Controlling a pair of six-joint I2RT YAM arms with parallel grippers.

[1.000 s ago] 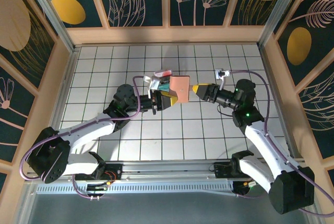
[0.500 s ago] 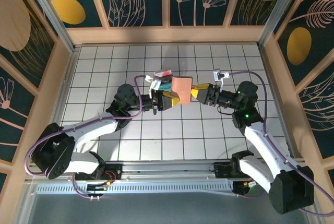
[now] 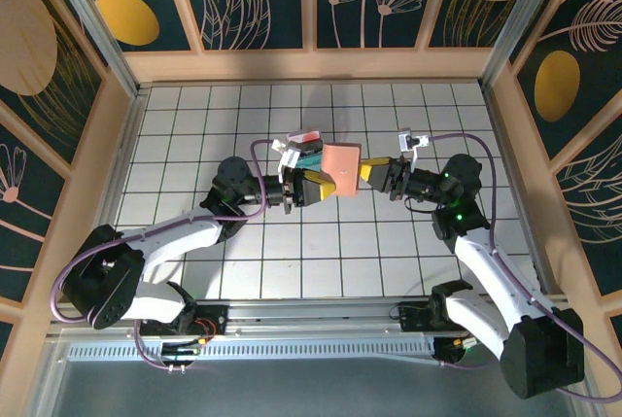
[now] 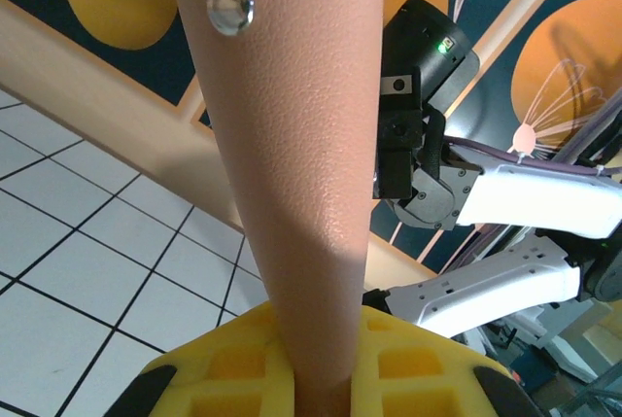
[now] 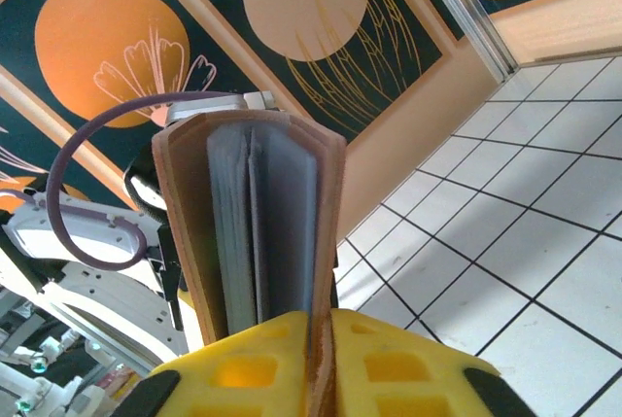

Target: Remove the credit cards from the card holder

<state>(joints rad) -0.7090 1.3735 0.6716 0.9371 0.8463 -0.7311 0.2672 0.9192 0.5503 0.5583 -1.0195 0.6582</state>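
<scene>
Left gripper (image 4: 326,359): the jaws are closed onto the card holder (image 4: 292,164). The holder's pinkish-tan body is pinched between the two yellow fingers (image 4: 225,370), which are kept apart by its thickness alone.

Right gripper (image 5: 319,344): the jaws are drawn almost together and clamp one thin leaf of the card holder at its edge. The tan leaf shows as a narrow strip between the pads (image 5: 243,373).

The card holder hangs in the air, gripped from two opposite sides, with the left gripper on one side of it and the right gripper on the other. In the right wrist view it stands parted in a narrow V, and the grey-blue inner faces (image 5: 231,223) are turned towards each other. Whether cards sit between them cannot be told.

A round metal snap stud (image 4: 230,3) sits on the holder's outer face, well away from the left fingers.

The white tiled table (image 3: 292,252) lies below the card holder and does not touch it.

A teal pack (image 3: 308,156) with a red part sits just beside the card holder, on the left gripper's side. Contact between the two cannot be told
</scene>
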